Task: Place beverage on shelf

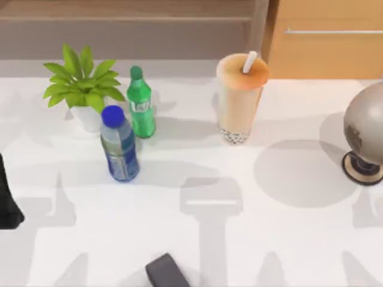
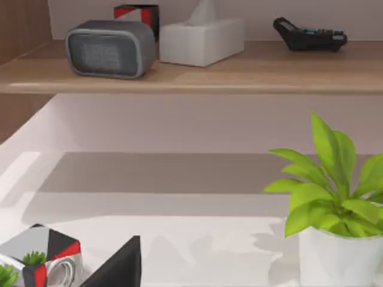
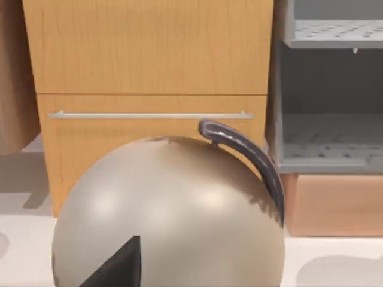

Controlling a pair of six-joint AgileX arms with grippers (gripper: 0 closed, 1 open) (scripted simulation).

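Note:
The beverage [image 1: 239, 98], a tall clear cup of peach-orange milk tea with dark pearls, a domed lid and a white straw, stands upright at the back middle of the table, with no gripper at it. Behind it runs the shelf [image 1: 125, 27], a long brown board with a post [image 1: 258, 24] at its right end. The shelf [image 2: 251, 72] carries a grey digital clock, a tissue box and a calculator. My left arm [image 1: 9, 197] is at the table's left edge; a dark tip of my left gripper [image 2: 119, 266] shows. A tip of my right gripper [image 3: 119, 266] sits before a globe.
A potted plant [image 1: 81, 89], a green soda bottle [image 1: 140, 104] and a blue-capped water bottle [image 1: 119, 146] stand left of the cup. A grey globe [image 1: 366, 134] is at the right edge, an orange-wood cabinet [image 1: 326, 39] behind it. A dark block [image 1: 166, 272] lies at the front.

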